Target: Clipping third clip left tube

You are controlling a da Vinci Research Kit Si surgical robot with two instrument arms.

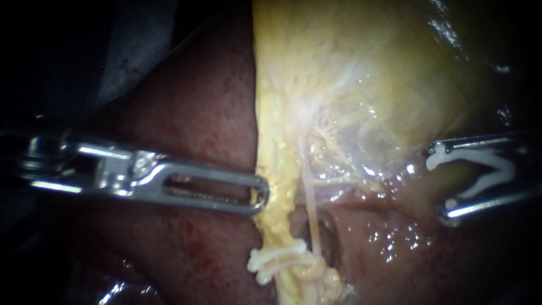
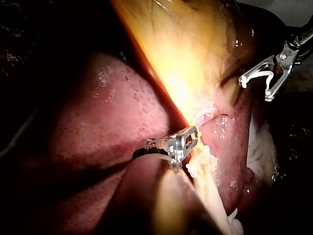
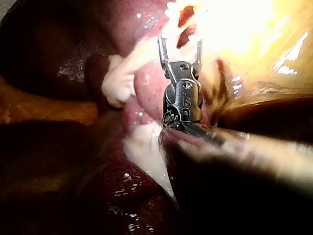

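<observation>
The gallbladder (image 1: 350, 73) is clamped by the left instrument (image 1: 262, 195). At 3 o'clock a clip (image 1: 474, 155) is gripped in the right instrument (image 1: 440, 182), jaws spread.

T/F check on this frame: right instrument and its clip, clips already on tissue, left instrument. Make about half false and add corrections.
1. The right instrument holds a white loaded clip between its jaws, which stand wide apart. True.
2. The loaded clip is closed around the thin pale tube. False: it is open and sits off to the side, apart from that tube.
3. In the endoscope view, white placed clips sit on tissue below the tip of the left instrument. True.
4. The left instrument hangs well clear of the yellow tissue. False: its tip is at that tissue's edge.
</observation>
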